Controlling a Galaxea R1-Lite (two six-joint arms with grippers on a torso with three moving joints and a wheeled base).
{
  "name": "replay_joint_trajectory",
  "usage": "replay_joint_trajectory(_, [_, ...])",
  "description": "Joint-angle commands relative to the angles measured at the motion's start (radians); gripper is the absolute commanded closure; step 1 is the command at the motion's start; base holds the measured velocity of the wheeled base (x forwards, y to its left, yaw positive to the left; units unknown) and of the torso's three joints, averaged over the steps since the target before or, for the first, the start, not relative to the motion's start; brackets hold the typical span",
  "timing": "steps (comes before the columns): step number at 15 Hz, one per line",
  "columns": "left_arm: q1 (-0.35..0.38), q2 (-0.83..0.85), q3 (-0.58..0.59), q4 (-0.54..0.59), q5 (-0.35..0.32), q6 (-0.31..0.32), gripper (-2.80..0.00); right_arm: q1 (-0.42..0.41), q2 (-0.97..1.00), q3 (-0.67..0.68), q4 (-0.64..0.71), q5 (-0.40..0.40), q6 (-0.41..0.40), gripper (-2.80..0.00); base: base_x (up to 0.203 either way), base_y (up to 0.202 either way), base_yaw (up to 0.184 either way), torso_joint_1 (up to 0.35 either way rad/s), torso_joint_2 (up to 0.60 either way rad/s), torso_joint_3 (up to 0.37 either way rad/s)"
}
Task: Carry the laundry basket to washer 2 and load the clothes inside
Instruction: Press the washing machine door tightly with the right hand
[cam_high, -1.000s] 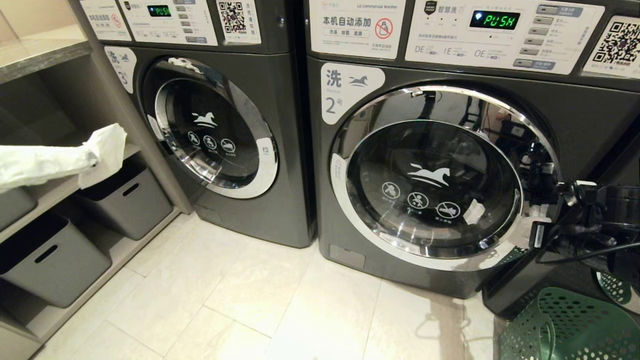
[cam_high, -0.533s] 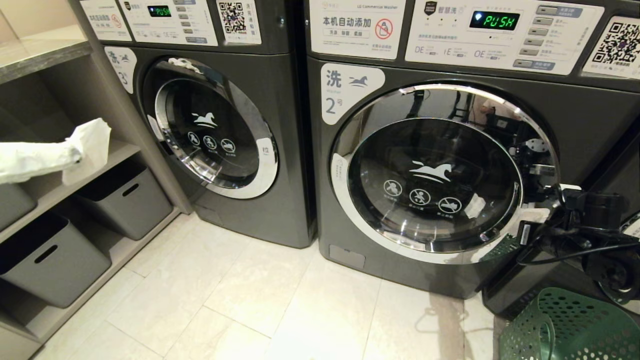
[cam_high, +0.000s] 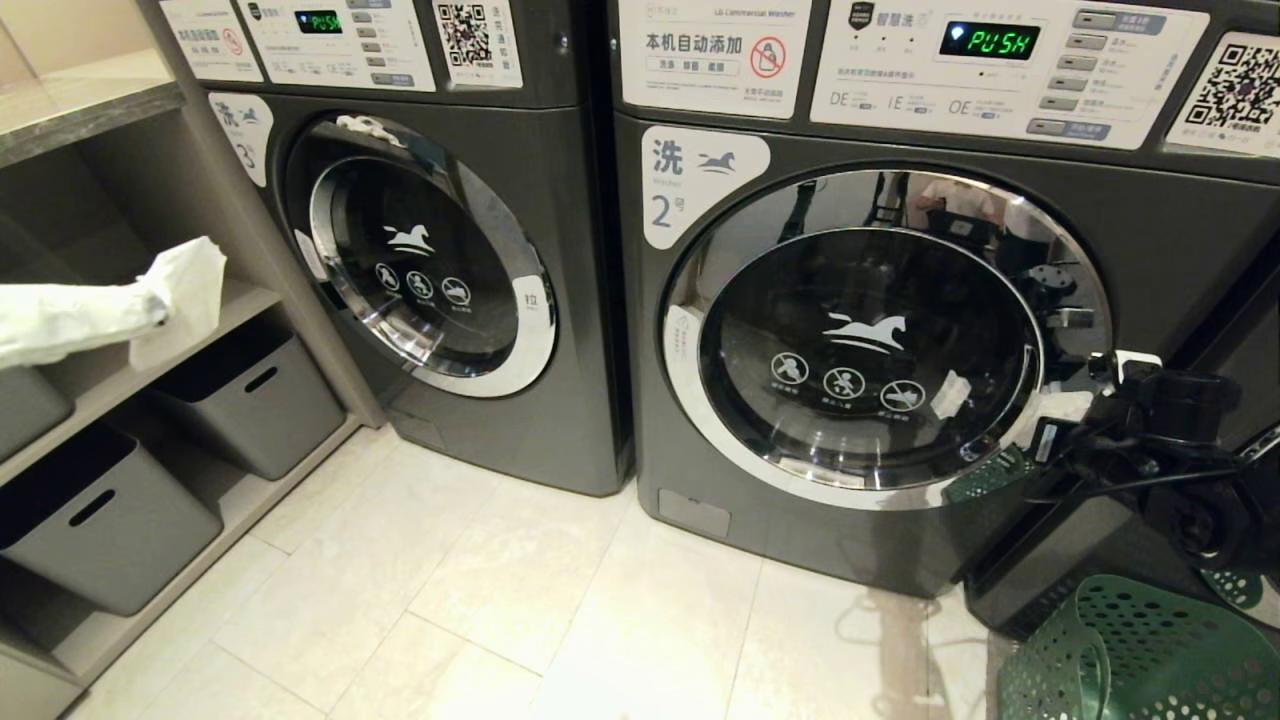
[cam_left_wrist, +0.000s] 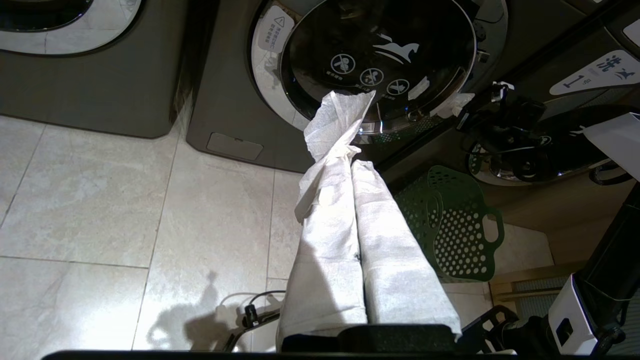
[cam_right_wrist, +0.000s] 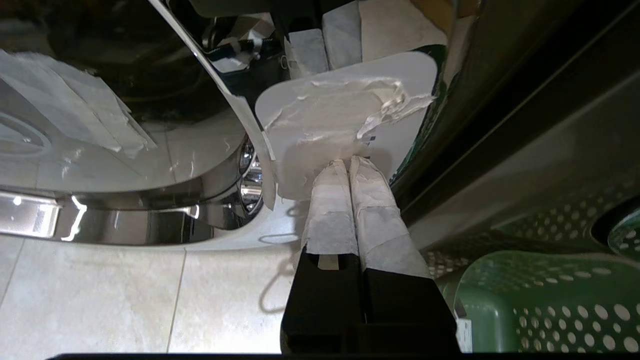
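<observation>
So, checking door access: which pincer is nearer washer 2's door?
Right. The right pincer is at washer 2's door edge; the left pincer hangs far off, by the shelves.

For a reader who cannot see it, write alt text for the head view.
Dark grey front-load washer 2, its round chrome-rimmed glass door slightly ajar, fills the centre, with the right gripper at the door's right edge. A dark green perforated plastic laundry basket stands on the floor below.

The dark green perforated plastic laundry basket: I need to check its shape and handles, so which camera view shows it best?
The left wrist view: the dark green perforated plastic laundry basket shows most fully there, with one oval handle cutout. The head view catches only part of it at the frame's corner, and the right wrist view only a cropped stretch of rim and wall.
</observation>
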Motion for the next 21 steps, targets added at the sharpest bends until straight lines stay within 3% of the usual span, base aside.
replay_joint_trajectory(1, [0.0, 0.007, 0.002, 0.001, -0.001, -0.002, 0.0, -0.004, 0.031, -0.041, -0.005, 0.0, 0.003, 0.0, 0.0, 0.0, 0.0, 0.0, 0.0, 0.0])
replay_joint_trajectory(8, [0.0, 0.01, 0.003, 0.003, 0.0, -0.002, 0.0, -0.004, 0.057, -0.073, -0.007, 0.008, 0.053, 0.0, 0.0, 0.0, 0.0, 0.0, 0.0, 0.0])
replay_joint_trajectory(21, [0.0, 0.002, 0.003, 0.006, 0.002, -0.002, 0.0, -0.004, 0.116, -0.166, -0.008, 0.022, 0.072, 0.0, 0.0, 0.0, 0.0, 0.0, 0.0, 0.0])
